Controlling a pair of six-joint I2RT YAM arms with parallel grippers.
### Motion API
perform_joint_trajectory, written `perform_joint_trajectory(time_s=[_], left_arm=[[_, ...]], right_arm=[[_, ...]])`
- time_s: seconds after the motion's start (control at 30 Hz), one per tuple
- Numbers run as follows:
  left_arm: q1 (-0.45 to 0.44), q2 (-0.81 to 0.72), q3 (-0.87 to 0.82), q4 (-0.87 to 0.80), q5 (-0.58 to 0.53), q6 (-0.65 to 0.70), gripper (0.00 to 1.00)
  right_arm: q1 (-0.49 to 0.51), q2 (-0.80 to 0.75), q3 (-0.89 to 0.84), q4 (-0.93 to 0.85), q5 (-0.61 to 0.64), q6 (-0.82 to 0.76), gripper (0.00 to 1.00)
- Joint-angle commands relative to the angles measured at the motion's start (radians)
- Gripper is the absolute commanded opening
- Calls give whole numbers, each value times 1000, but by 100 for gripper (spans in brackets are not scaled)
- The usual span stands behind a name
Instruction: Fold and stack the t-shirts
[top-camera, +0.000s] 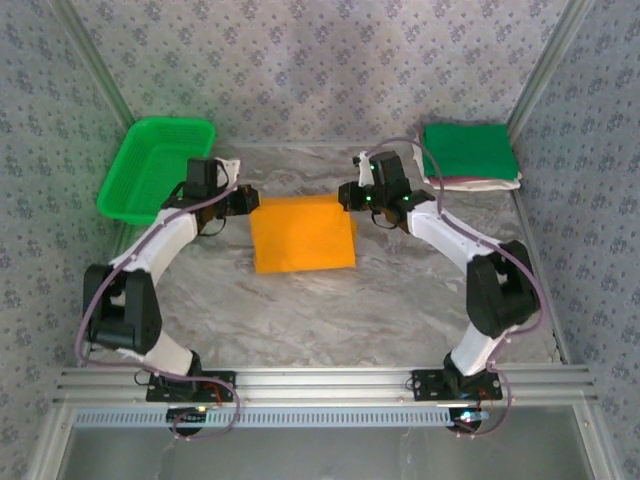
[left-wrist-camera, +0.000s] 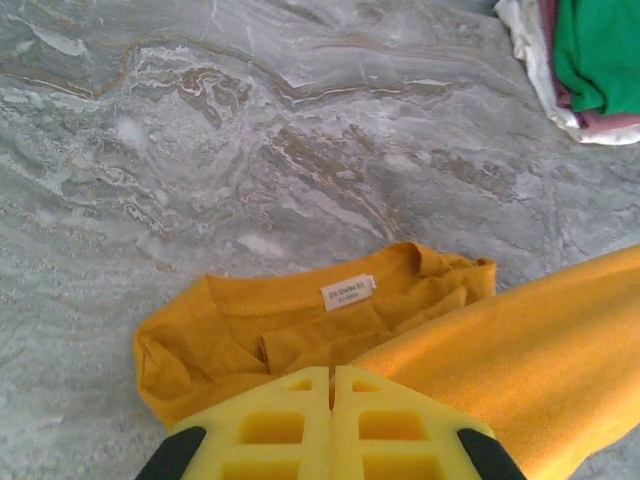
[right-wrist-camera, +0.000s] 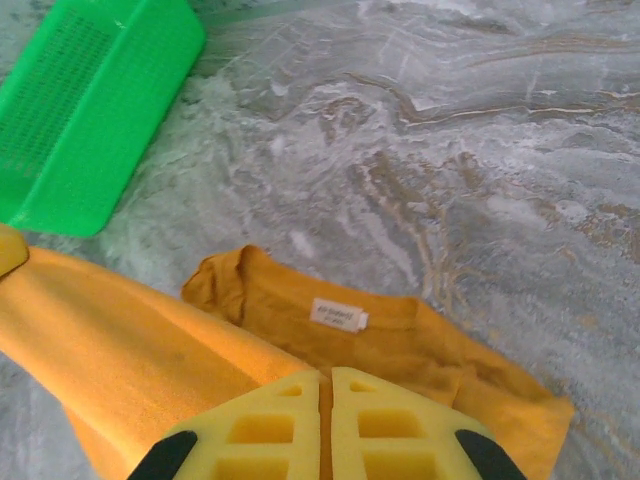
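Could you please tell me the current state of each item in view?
orange-yellow cloth t-shirt: partly folded, pinched at two edges.
stack of folded green, maroon and white t-shirts: folded, green on top.
green plastic mesh basket: looks empty.
left gripper: shut on the orange-yellow t-shirt.
right gripper: shut on it too.

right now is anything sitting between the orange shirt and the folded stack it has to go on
Nothing loose: bare table lies between the orange shirt and the folded stack at the far right. The right arm crosses that gap, with the right claw shut on the shirt.
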Motion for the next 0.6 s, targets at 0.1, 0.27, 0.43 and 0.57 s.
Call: perform_joint_trajectory(time_s=[0.1,0.27,0.43,0.57], left_arm=[[41,209,188,-22,-5,60,21],[51,268,283,-116,-53,84,67],[31,74,90,-13,-77,-4,65],[-56,-12,-64,79,-63,-57,54]], right_arm=[[-78,180,113,5,6,6,34],[-105,183,110,8,6,44,45],[-55,60,46,-72,37,-10,47],[-5,22,-47,-5,-147,43,38]])
